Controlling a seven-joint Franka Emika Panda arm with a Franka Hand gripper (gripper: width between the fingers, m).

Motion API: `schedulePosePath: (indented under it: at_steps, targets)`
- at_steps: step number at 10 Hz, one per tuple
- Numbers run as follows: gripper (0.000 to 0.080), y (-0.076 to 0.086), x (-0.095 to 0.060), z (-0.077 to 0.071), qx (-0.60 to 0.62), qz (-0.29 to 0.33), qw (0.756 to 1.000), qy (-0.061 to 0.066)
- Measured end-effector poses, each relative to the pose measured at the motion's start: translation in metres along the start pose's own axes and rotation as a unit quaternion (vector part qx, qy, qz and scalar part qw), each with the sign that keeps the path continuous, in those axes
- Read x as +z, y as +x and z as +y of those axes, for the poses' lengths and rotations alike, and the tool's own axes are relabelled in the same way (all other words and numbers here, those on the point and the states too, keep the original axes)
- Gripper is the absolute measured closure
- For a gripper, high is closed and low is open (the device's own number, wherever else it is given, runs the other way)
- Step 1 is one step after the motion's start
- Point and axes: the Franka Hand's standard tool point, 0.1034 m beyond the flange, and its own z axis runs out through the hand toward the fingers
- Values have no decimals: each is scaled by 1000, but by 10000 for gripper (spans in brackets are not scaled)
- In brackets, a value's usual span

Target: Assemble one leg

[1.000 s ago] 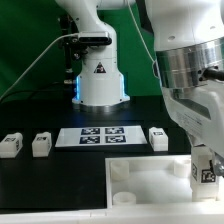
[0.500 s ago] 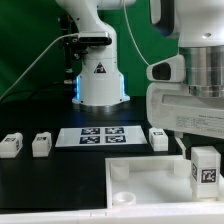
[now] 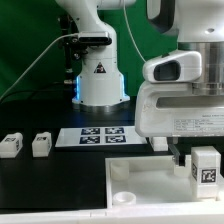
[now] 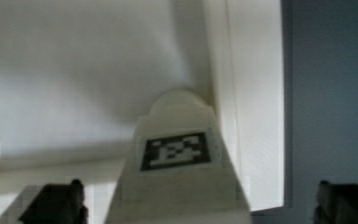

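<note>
A white leg (image 3: 205, 167) with its tag facing the camera stands upright at the near corner of the white panel (image 3: 140, 182), at the exterior view's right. My gripper (image 3: 202, 152) hangs right over it, its body filling the right side of that view. In the wrist view the leg (image 4: 179, 160) lies between my two dark fingertips (image 4: 51, 202), with a gap showing on each side, so my gripper (image 4: 199, 205) is open around it. The panel's rim (image 4: 247, 80) runs beside the leg.
Two loose legs (image 3: 11, 144) (image 3: 41, 144) lie at the exterior view's left. A third leg (image 3: 160, 143) is partly hidden behind my gripper. The marker board (image 3: 95, 136) lies in the middle. The arm's white base (image 3: 100, 80) stands behind it.
My wrist has turned above the leg. The leg stays upright in the same corner of the panel.
</note>
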Motion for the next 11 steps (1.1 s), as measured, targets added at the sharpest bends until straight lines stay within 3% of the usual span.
schedulePosePath:
  at_steps: [2, 4, 5, 6, 9, 11]
  targets:
    - [151, 5, -1, 8, -13, 5, 1000, 1]
    - [395, 4, -1, 8, -18, 5, 1000, 1]
    - [395, 4, -1, 6, 40, 4, 999, 5]
    - [507, 4, 0, 6, 95, 3, 995, 7]
    - [507, 3, 0, 6, 219, 1, 976, 8]
    - [507, 3, 1, 8, 353, -5, 936, 15]
